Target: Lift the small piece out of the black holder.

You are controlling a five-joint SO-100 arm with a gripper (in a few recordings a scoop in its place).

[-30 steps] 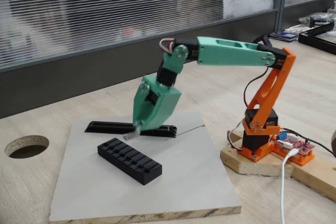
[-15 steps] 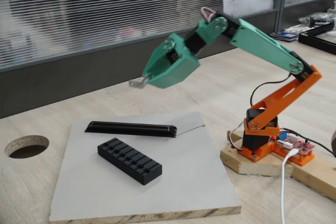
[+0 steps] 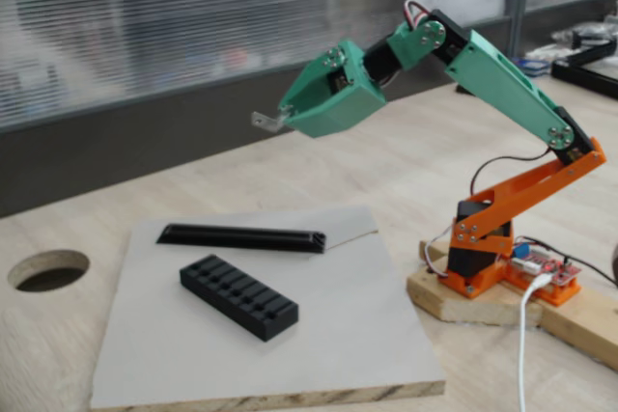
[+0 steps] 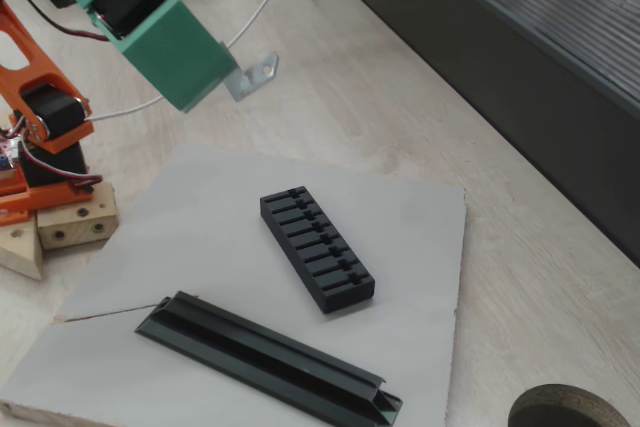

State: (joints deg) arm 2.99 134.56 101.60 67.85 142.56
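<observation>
The small piece (image 3: pixel 266 121), a thin silver-grey bent metal strip, hangs high in the air, sticking out of the tip of my green gripper (image 3: pixel 288 118). The gripper is shut on it. In the other fixed view the small piece (image 4: pixel 254 75) shows a hole in its flat end and pokes out of the gripper (image 4: pixel 226 84). The black holder (image 3: pixel 238 296), a slotted block, lies on the grey board well below the gripper and to its left. Seen from the other side, the black holder (image 4: pixel 316 262) shows a row of cross slots with nothing standing in them.
A long black V-profile bar (image 3: pixel 241 236) lies on the grey board (image 3: pixel 357 335) behind the holder. The arm's orange base (image 3: pixel 480 258) stands on a wooden block to the right. A round hole (image 3: pixel 48 269) is cut in the table at left.
The arm has swung up from just above the board behind the holder to high in the air, carrying the small piece with it.
</observation>
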